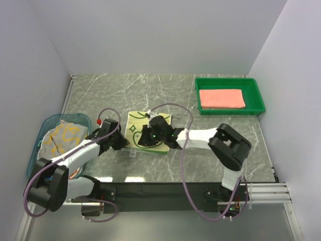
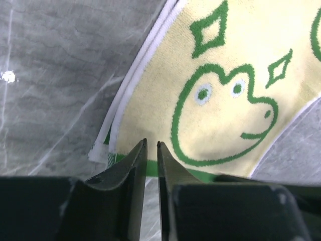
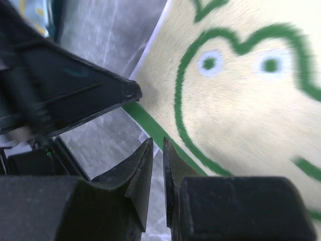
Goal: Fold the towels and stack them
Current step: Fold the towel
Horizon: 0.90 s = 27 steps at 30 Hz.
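A pale yellow towel with green frog shapes (image 1: 150,131) lies flat on the marble table, folded with layered edges at its left side (image 2: 235,75). My left gripper (image 1: 125,142) is at the towel's near left corner, jaws almost together with nothing between them (image 2: 152,144). My right gripper (image 1: 144,136) hovers over the towel's near edge, jaws also nearly together and empty (image 3: 157,141). A salmon-pink towel (image 1: 222,98) lies folded in the green tray. A cream towel with yellow letters (image 1: 62,138) is bunched in the blue basket.
The green plastic tray (image 1: 257,95) stands at the back right. The blue basket (image 1: 83,119) sits at the left edge beside my left arm. The left gripper's dark body (image 3: 75,95) is close to my right fingers. White walls enclose the table.
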Each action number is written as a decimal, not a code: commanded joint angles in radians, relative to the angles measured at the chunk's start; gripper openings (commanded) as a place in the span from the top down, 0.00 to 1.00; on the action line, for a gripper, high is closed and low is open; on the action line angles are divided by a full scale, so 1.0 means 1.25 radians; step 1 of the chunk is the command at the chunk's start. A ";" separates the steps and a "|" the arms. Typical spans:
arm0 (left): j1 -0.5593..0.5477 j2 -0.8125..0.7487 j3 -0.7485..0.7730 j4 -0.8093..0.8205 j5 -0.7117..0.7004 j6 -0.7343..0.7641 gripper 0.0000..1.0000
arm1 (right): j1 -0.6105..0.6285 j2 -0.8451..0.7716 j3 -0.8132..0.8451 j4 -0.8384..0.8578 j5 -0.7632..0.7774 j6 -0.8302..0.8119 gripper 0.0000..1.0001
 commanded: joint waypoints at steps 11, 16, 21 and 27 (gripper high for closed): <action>-0.007 0.056 -0.054 0.051 0.001 -0.002 0.85 | -0.119 -0.133 -0.203 -0.002 0.051 0.072 0.80; -0.014 -0.022 -0.136 0.040 0.028 -0.035 0.84 | -0.199 -0.154 -0.320 0.071 -0.015 0.141 0.80; -0.039 -0.149 -0.186 -0.013 0.039 -0.063 0.82 | -0.247 -0.165 -0.351 0.097 -0.036 0.148 0.81; -0.045 -0.292 -0.119 -0.060 0.011 -0.054 0.65 | -0.250 -0.228 -0.309 0.124 -0.074 0.120 0.76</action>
